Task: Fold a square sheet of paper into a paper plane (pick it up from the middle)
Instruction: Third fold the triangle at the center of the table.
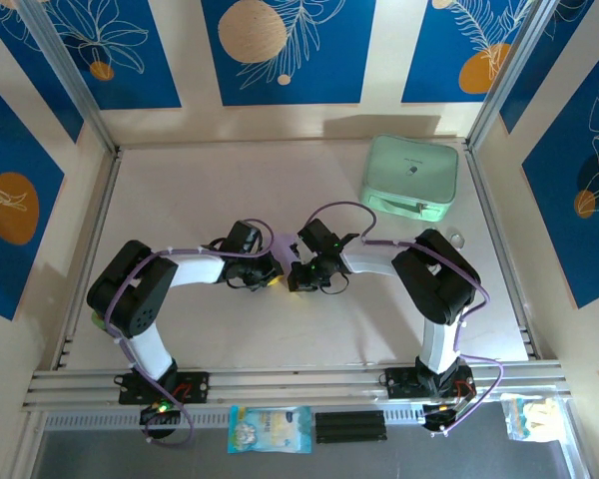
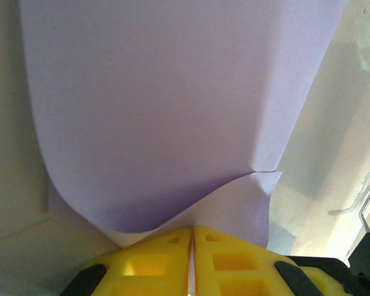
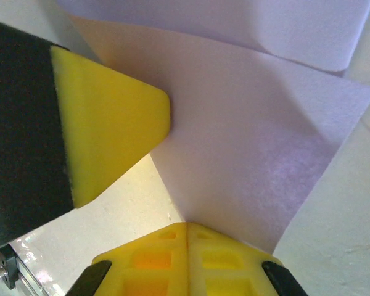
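The sheet of paper (image 1: pixel 285 244) is pale lilac and hangs between my two grippers at the table's centre. In the left wrist view the sheet of paper (image 2: pixel 172 111) is folded over, and its two curled layers run down into my left gripper (image 2: pixel 191 233), whose yellow jaws are slightly open. In the right wrist view a corner of the sheet of paper (image 3: pixel 259 142) ends in my right gripper (image 3: pixel 186 227), shut on it. A yellow fingertip (image 3: pixel 105 135) of the left gripper touches the paper at upper left. From above, the left gripper (image 1: pixel 273 271) and right gripper (image 1: pixel 298 276) almost meet.
A mint-green rounded case (image 1: pixel 409 178) lies at the back right of the pale table (image 1: pixel 200 200). Metal rails (image 1: pixel 280 384) run along the near edge by the arm bases. A small packet (image 1: pixel 270 429) lies in front of the rails.
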